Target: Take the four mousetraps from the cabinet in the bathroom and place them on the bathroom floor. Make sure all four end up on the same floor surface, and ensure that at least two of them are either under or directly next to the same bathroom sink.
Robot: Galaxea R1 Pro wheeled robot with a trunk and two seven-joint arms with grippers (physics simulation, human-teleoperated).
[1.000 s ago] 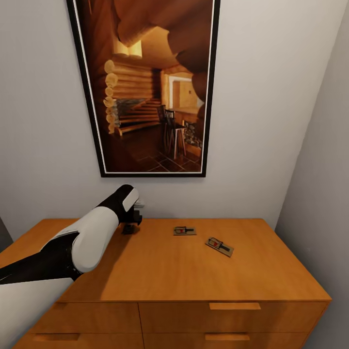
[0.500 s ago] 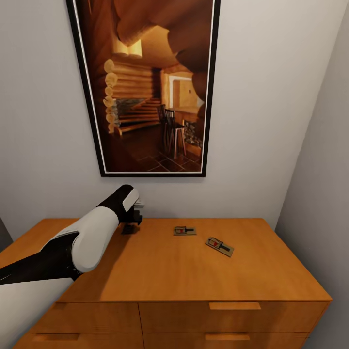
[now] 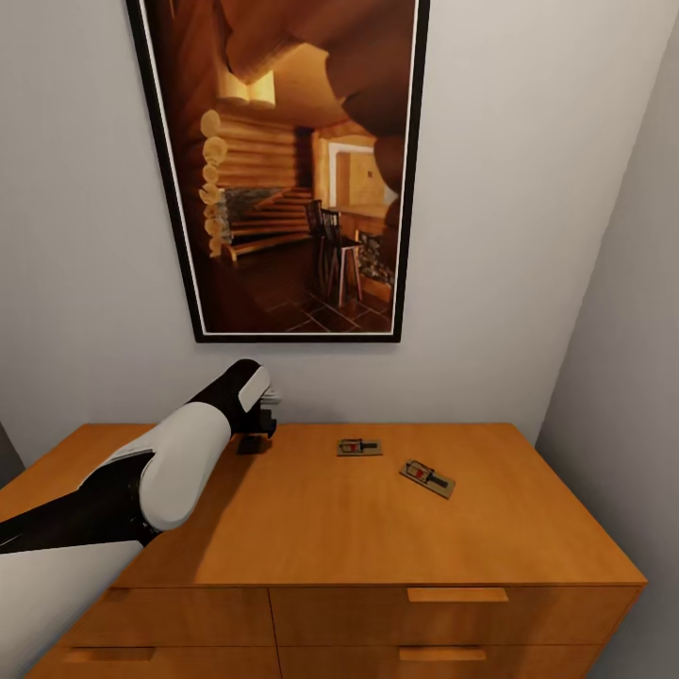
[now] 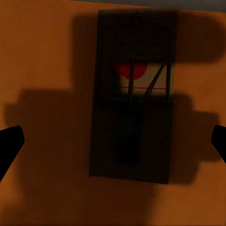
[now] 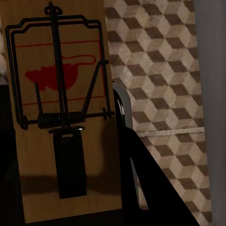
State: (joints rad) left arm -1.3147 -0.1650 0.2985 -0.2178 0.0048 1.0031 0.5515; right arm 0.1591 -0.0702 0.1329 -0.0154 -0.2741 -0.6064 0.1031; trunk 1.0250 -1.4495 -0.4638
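The wide orange-brown cabinet [image 3: 377, 528] takes up the bottom half of the head view, sitting under a big black-framed painting [image 3: 292, 170] of a log-cabin interior on the grey wall [image 3: 528, 236]. The left arm [image 3: 170, 462] reaches in from about 8 o'clock out to the back of the cabinet top, and the left gripper [image 3: 253, 441] hangs right over a mousetrap [image 4: 133, 113] lying flat there in the gripper's own shadow. In the left wrist view its two black fingertips [image 4: 9, 143] are spread wide, one on each side of that trap and not touching it. Two more mousetraps rest on the top: one [image 3: 359, 448] near the back around the middle, and another [image 3: 426, 478] just at its 4 o'clock, turned at an angle. In the right wrist view the right gripper [image 5: 120, 141] is clamped on a fourth mousetrap [image 5: 61, 117], which is held up with the cube-patterned bathroom floor [image 5: 160, 70] behind it.
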